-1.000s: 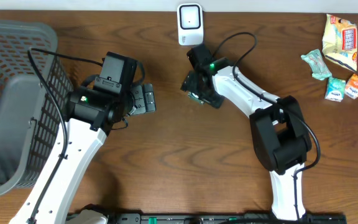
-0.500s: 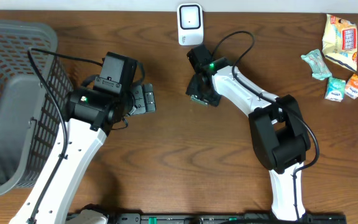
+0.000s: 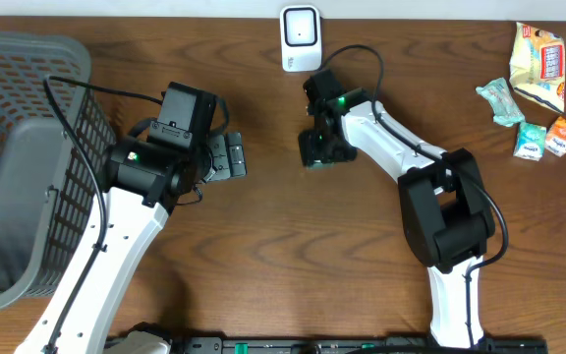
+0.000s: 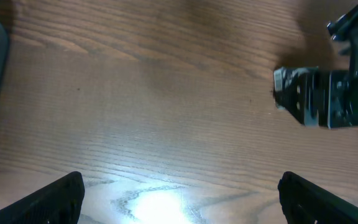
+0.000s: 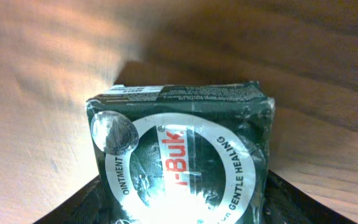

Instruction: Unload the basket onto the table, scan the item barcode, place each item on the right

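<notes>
Right tool (image 5: 182, 208) clamps the small ointment box (image 5: 179, 149) by its side walls; it looks like light, stiff, glossy cardboard, easily dented. Left tool (image 4: 180, 190) gapes wide, empty.

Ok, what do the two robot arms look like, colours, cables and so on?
Both are white shells with black joints. The left arm has a boxy black wrist block, the right arm a bulky black elbow. A thin black cable runs to each wrist, where a small green light glows. Jaws are black.
</notes>
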Robot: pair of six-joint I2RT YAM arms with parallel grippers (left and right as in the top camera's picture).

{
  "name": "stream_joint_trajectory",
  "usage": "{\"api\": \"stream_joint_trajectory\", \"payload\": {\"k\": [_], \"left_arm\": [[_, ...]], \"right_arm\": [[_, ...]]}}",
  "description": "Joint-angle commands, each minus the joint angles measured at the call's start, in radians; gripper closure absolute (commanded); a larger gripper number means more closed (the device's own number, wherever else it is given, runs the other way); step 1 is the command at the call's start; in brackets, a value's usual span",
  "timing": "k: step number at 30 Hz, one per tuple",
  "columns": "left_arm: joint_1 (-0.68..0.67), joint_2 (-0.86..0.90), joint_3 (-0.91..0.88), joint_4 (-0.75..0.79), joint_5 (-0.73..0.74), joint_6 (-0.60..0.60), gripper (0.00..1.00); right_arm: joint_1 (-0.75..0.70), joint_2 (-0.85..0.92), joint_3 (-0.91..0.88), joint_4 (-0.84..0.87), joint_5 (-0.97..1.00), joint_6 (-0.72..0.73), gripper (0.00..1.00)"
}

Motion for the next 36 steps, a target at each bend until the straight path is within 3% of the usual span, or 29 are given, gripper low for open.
{"api": "stream_joint_trajectory", "payload": {"k": [1,5,7,9,10,19,36], "left_arm": [[-0.004,-0.002,0.015,0.000,0.005,0.006,0.02],[-0.004,-0.002,0.015,0.000,0.005,0.006,0.02],[-0.004,-0.002,0.015,0.000,0.005,0.006,0.02],[-0.004,-0.002,0.015,0.000,0.005,0.006,0.02],[-0.004,-0.002,0.015,0.000,0.005,0.006,0.02],[-0.004,-0.002,0.015,0.000,0.005,0.006,0.02],[-0.004,-0.002,0.015,0.000,0.005,0.006,0.02]], "right_arm": [[-0.023,-0.067,0.001,-0.033,-0.019,-0.272,0.36],[-0.042,-0.132,0.001,-0.067,0.014,-0.426,0.34],[-0.047,-0.154,0.001,-0.067,0.050,-0.446,0.22],[-0.048,-0.171,0.001,-0.063,0.083,-0.446,0.04],[-0.048,-0.175,0.001,-0.059,0.095,-0.445,0.01],[-0.046,-0.164,-0.004,-0.055,-0.031,-0.275,0.01],[-0.037,-0.154,-0.005,-0.069,-0.091,-0.213,0.01]]}}
